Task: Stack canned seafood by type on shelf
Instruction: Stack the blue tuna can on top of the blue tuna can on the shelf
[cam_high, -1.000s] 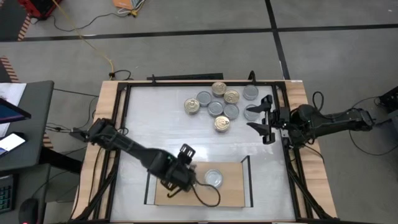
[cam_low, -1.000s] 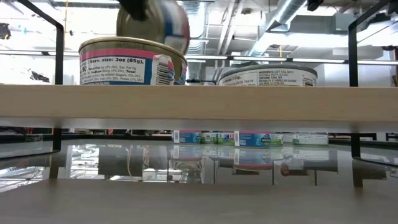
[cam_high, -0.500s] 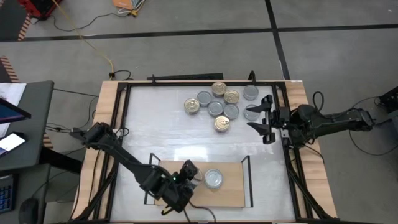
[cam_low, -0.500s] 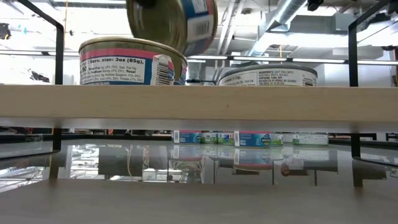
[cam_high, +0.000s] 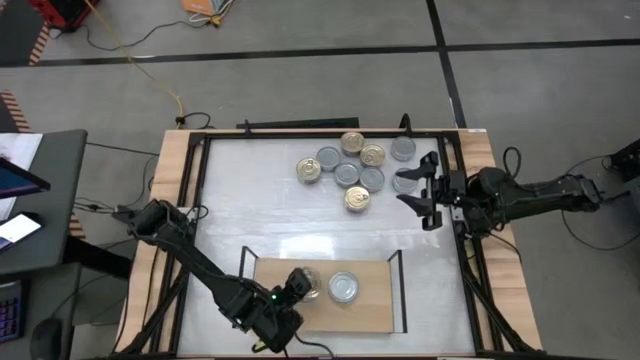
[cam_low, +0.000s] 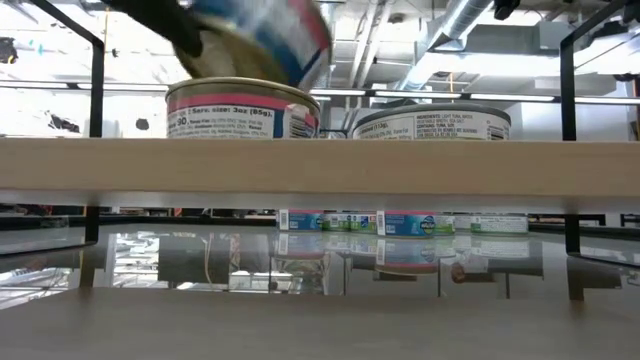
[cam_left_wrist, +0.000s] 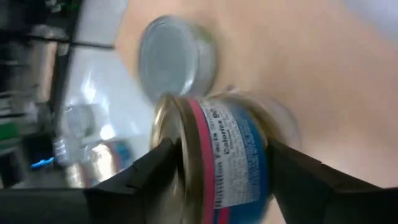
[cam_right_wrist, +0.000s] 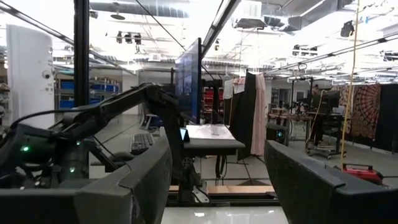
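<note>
- While the left gripper (cam_high: 300, 290) hangs over the left part of the shelf (cam_high: 375, 315), its two fingers (cam_left_wrist: 140, 177) stand on either side of a gold-lidded can (cam_left_wrist: 217, 155) with a pink and blue label; they hold it tilted on its edge.
- Seen from table height, this held can (cam_low: 265, 35) is blurred and slanted, just above a second gold-rimmed can (cam_low: 243, 110) that stands flat on the shelf board (cam_low: 320, 160); whether the two touch I cannot tell.
- Silver-lidded can (cam_high: 344, 287) sits flat on the shelf, just right of the left gripper; same can in the low view (cam_low: 431, 121) and beyond the held can in the left wrist view (cam_left_wrist: 174, 59).
- Loose cans (cam_high: 348, 170) cluster on the white tabletop (cam_high: 250, 200) at the far side, gold and silver lids mixed, touching or nearly touching each other, well apart from the shelf.
- Two more silver cans (cam_high: 404, 165) lie near the right gripper (cam_high: 420, 190).
- Right gripper waits at the table's right edge, fingers spread wide, nothing between them; right wrist view looks level across to the left arm (cam_right_wrist: 93, 124).
</note>
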